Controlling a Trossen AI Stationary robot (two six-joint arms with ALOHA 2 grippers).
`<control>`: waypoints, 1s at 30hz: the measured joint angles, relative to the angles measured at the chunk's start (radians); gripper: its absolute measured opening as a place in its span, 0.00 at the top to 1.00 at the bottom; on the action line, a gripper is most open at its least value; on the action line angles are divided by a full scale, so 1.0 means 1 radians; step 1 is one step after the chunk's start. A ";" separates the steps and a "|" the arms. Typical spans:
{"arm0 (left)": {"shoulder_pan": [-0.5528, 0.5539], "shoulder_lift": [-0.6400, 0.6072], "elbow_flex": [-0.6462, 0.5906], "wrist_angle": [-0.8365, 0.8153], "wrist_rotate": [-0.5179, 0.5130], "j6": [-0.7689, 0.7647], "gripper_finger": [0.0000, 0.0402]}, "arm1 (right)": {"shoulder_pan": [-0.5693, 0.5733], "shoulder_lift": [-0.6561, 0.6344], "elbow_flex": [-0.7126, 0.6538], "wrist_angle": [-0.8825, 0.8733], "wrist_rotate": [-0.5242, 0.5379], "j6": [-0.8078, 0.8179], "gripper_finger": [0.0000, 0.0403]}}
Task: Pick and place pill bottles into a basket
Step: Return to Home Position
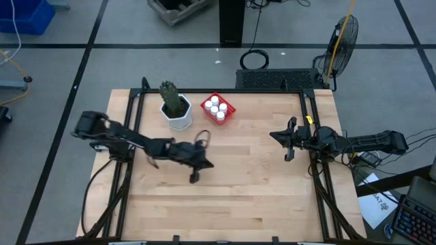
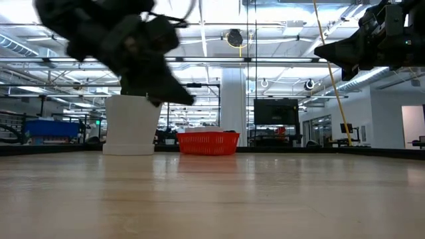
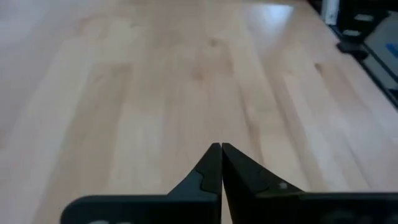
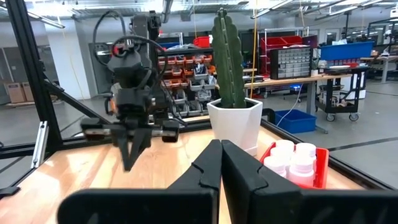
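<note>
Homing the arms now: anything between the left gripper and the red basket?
No: the high view shows only bare table between the left gripper and the basket; the cactus pot stands aside.

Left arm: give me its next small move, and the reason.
Probably retract the left gripper toward its base: it is shut and empty above the table, and the pill bottles sit in the basket, none loose. The right gripper hangs shut at the right side.

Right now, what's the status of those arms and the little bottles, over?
Left fingers shut, empty, above mid-table. Right fingers shut, empty, at the table's right. Pill bottles in the red basket beside cactus pot. Nothing in the way.
</note>
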 joint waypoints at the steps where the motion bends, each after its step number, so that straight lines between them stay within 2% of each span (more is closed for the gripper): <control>1: -0.004 -0.036 -0.043 0.010 -0.025 -0.020 0.96 | 0.000 0.000 0.000 0.000 0.000 0.000 0.99; 4: -0.026 -0.160 -0.166 0.060 -0.105 -0.063 0.92 | 0.000 0.000 0.000 0.003 0.000 0.000 0.99; 12: -0.077 -0.466 -0.439 0.275 -0.252 -0.019 0.84 | 0.000 0.000 0.000 0.003 0.000 -0.004 0.99; 17: -0.077 -0.624 -0.543 0.277 -0.276 -0.019 0.83 | 0.001 0.000 0.000 -0.026 -0.001 0.069 0.99; 23: -0.077 -0.819 -0.612 0.242 -0.270 -0.006 0.84 | 0.001 0.000 0.012 -0.182 -0.030 0.056 0.99; 30: -0.052 -1.064 -0.628 0.042 -0.216 0.000 0.83 | 0.002 -0.022 0.076 -0.262 -0.056 0.022 0.99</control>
